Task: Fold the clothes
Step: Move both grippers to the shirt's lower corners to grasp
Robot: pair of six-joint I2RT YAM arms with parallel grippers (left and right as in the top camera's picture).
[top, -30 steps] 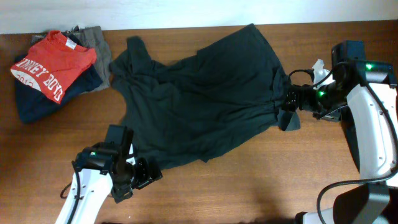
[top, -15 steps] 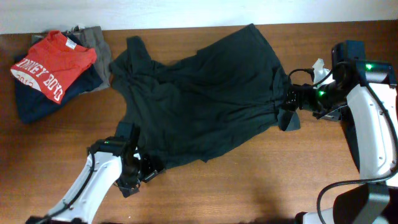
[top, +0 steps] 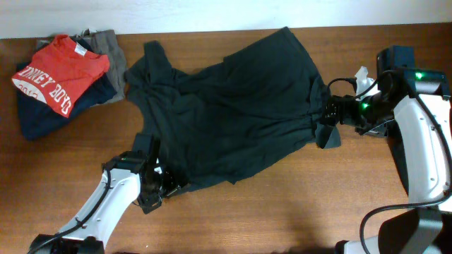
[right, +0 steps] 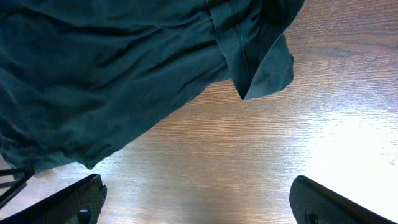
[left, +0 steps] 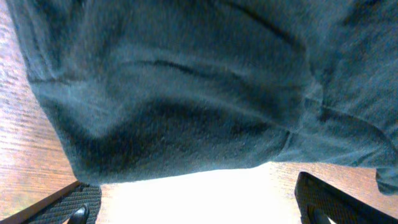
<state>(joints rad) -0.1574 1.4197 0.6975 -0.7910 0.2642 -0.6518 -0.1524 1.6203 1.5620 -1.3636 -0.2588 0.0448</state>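
The left arm has swung in from the lower left of the overhead view. Its claw [top: 168, 186] now sits right at the lower-left hem of the dark T-shirt [top: 233, 106], where a second ago it stood clear of the cloth, further down the frame. In the left wrist view the hem [left: 186, 93] fills the upper frame. The two fingers [left: 68, 202] show only at the bottom corners, spread wide, with nothing pinched yet. This looks like the reach for a first corner grasp, so the fold itself has hardly begun.

The right arm has not shifted across the three overhead pictures. Its claw [top: 329, 116] rests by the sleeve at the shirt's right edge. In the right wrist view its fingers [right: 81, 199] are also wide apart over bare tabletop [right: 249, 155], with the sleeve [right: 267, 62] lying beyond them, ungripped.

The shirt lies spread and rumpled across the middle of the tabletop, unchanged in outline. A stack of folded clothes [top: 60, 77], red on top, sits at the upper left as before.
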